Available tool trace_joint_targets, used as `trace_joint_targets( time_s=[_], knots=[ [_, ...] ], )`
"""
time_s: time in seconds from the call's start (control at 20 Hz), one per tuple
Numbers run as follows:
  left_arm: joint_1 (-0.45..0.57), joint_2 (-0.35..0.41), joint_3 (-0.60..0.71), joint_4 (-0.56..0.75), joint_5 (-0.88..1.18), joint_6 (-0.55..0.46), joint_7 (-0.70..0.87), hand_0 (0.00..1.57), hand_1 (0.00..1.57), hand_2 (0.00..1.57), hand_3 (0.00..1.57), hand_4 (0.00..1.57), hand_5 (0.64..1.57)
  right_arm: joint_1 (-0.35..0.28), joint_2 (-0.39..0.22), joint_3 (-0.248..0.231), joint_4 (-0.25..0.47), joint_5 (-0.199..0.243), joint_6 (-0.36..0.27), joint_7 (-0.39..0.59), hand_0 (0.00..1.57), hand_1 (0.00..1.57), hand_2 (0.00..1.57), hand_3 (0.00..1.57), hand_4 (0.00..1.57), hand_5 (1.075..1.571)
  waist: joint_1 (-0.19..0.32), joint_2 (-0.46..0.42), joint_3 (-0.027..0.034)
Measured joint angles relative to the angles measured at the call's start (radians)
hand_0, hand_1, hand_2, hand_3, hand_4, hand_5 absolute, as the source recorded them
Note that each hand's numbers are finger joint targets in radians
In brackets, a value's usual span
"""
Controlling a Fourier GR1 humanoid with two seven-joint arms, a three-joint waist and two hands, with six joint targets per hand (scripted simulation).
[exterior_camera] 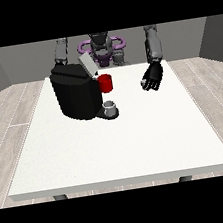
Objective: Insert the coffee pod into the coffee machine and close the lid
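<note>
Front view: hand at the view's right (152, 77) hovers over desk (139, 145), fingers curled, grasping the small pale coffee pod; coffee machine (75, 93) lid (87, 64) raised.

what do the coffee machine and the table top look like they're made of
The coffee machine looks like black plastic with a dull finish: dark faces with only faint lighter edges; its raised lid is paler grey, plastic or metal, unclear. The table top looks like a smooth white matt laminate or painted board, even and without grain.
</note>
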Motion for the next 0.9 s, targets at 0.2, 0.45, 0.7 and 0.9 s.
trace_joint_targets(
  time_s=[0.2, 0.45, 0.7, 0.9],
  knots=[
    [-0.027, -0.027, 0.022, -0.018, 0.038, -0.052, -0.031, 1.45, 1.45, 1.44, 1.36, 0.52, 1.571, -0.001, -0.003, -0.023, 0.042, -0.005, -0.009, -0.002, 0.0, 0.0, 0.0, 0.0, 0.0, 1.571, 0.027, -0.036, -0.0005],
    [-0.077, -0.061, 0.042, -0.031, 0.068, -0.141, 0.002, 1.4, 1.4, 1.39, 1.32, 0.5, 1.571, 0.014, 0.003, -0.014, 0.073, 0.01, -0.014, -0.012, 0.0, 0.0, 0.0, 0.0, 0.0, 1.571, 0.028, -0.087, -0.0005],
    [-0.13, -0.075, 0.045, -0.067, 0.083, -0.25, 0.036, 1.42, 1.42, 1.4, 1.34, 0.56, 1.571, 0.024, -0.003, -0.03, 0.107, -0.001, -0.005, -0.033, 0.0, 0.0, 0.0, 0.0, 0.0, 1.571, 0.033, -0.131, -0.0004],
    [-0.168, -0.093, 0.05, -0.091, 0.083, -0.288, 0.067, 1.42, 1.42, 1.4, 1.34, 0.56, 1.571, 0.012, -0.005, -0.035, 0.105, -0.012, 0.009, -0.026, 0.0, 0.0, 0.0, 0.0, 0.0, 1.571, 0.026, -0.145, -0.0002]
  ],
)
